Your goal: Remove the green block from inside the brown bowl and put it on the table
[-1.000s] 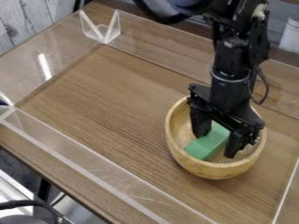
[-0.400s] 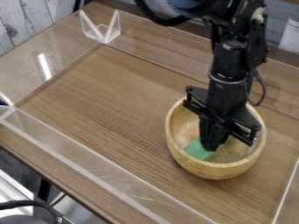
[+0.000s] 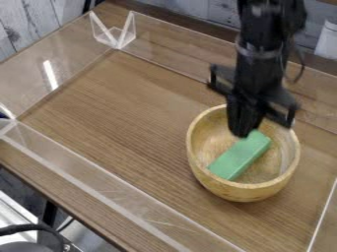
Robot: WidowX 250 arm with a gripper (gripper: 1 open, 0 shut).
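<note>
green block (image 3: pixel 241 157) in brown bowl (image 3: pixel 203 138), end effector (image 3: pixel 249 126) closed above

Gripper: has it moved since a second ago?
Yes. The gripper has risen: it was down inside the brown bowl before and now sits above its rim, jaws shut. The green block appears left in the bowl.

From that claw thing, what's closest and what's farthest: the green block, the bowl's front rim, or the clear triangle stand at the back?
Measured from the gripper in the camera view:
1. Green block: just below the fingertips, inside the bowl.
2. Bowl's front rim: lower down, toward the camera.
3. Clear triangle stand: far off at the back left corner.
</note>
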